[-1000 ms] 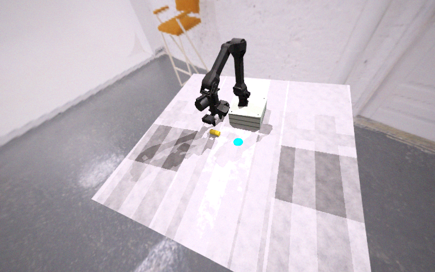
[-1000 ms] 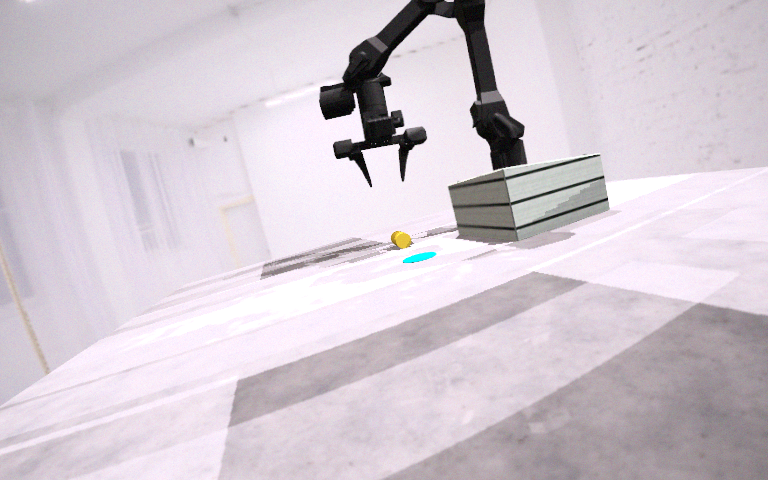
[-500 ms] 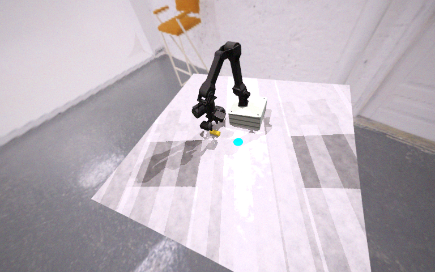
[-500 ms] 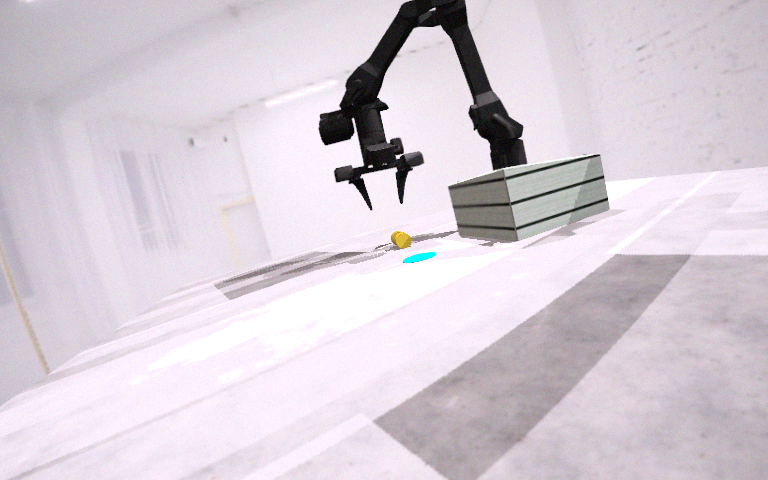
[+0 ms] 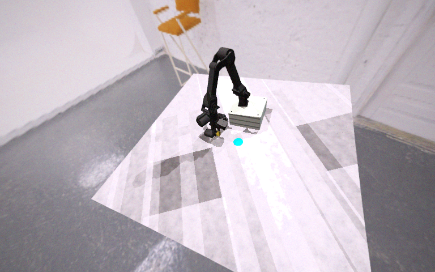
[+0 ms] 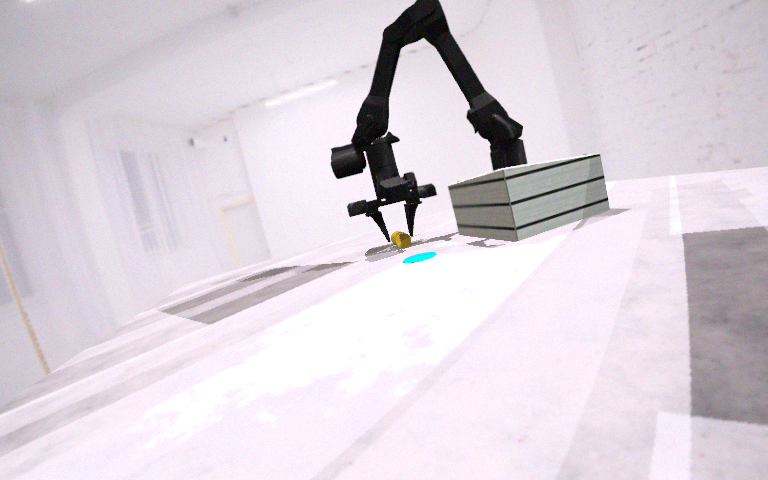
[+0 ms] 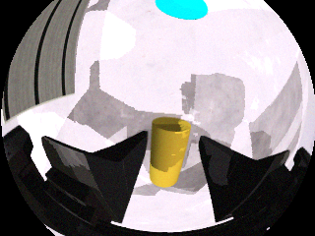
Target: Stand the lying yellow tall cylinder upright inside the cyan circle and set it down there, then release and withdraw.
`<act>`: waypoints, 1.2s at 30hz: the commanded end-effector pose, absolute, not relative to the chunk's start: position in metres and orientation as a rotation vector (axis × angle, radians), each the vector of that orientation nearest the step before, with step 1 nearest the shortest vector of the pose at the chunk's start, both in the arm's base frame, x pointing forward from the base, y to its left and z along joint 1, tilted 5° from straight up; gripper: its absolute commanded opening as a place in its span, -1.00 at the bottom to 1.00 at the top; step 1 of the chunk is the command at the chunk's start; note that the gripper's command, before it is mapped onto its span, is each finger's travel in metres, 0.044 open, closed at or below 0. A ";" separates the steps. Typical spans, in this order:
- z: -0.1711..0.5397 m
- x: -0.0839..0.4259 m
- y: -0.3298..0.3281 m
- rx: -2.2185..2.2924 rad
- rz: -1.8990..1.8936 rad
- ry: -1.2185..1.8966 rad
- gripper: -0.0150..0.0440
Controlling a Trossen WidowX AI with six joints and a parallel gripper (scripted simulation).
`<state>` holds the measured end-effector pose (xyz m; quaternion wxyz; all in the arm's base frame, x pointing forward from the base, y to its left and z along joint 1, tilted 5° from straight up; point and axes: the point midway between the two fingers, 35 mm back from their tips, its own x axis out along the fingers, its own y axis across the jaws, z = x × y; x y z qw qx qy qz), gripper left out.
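The yellow cylinder [image 5: 218,134] [image 6: 400,240] [image 7: 167,157] lies on its side on the table, one end towards the cyan circle. My gripper [image 6: 400,237] [image 7: 173,138] points down over it and is open, partly narrowed, with one finger on each side of the cylinder. The wrist view shows a gap between the cylinder and each fingertip, wider on the right. The cyan circle [image 5: 238,141] [image 6: 419,257] [image 7: 182,8] is flat on the table, a short way from the cylinder, with nothing on it. In the top view the arm hides much of the cylinder.
The striped pale box [image 5: 244,120] [image 6: 557,195] [image 7: 41,54] under the arm's base stands close to the gripper and the circle. The white table [image 5: 288,192] [image 6: 339,367] carries shadow patches. An orange chair [image 5: 179,25] stands beyond the table's back edge.
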<state>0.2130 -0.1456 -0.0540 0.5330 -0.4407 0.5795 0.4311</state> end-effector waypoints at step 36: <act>-0.007 0.218 -0.147 -1.086 1.040 1.386 -0.14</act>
